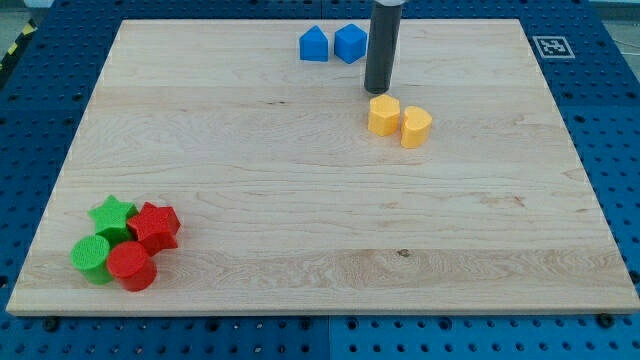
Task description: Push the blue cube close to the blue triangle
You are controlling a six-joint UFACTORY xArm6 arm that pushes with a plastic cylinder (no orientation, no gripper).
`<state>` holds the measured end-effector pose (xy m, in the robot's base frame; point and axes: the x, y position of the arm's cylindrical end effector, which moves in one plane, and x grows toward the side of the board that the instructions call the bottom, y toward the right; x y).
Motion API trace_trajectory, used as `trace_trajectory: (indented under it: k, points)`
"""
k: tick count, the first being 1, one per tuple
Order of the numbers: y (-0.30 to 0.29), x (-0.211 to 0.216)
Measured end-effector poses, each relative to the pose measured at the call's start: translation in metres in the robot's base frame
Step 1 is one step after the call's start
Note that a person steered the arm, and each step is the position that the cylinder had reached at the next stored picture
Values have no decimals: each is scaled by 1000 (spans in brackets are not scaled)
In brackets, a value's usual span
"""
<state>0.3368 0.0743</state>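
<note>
Near edge first, view's bottom left: four blocks are being shown packed together, sides touching. A red cylinder point(131, 266) is sitting nearest, with a green cylinder point(92, 258) just to its left, ribbed sides visible on both. Behind them a red star-like block point(155, 226) and a green star point(112, 215) are being seen, pressed against each other. All are matte, plastic-looking.

The board point(300, 200) is light wood with grain running left to right and one small dark knot toward the lower right. It is being carried on a blue perforated table point(610, 120). A fiducial tag point(552, 46) is printed at the board's top right corner.

Farther up, right of centre: a yellow hexagonal block point(383, 115) and a yellow heart-like block point(416, 127) are being seen side by side, touching.

No hand is fitted, so nothing is being opened, closed or held. Only a straight dark rod is being seen, and my tip point(376, 91) is resting on the board just above the yellow hexagonal block; contact cannot be told. The tip is below and right of the blue cube point(350, 43), with the rod's shaft just beside the cube's right face.

Far edge: the blue cube is lying near the view's top, with the blue triangle point(314, 44) just to its left, a slim gap between them.
</note>
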Motion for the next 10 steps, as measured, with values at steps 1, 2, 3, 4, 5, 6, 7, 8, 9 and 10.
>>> trace_trajectory:
  k: [1,2,3,4,5,6,7,8,9,10]
  points:
    - [21,2]
    - [25,-28]
    - [6,-59]
    - [4,-62]
    - [-22,-62]
    - [-25,-62]
    - [-10,-52]
    - [10,-57]
    - [25,-88]
    - [9,-99]
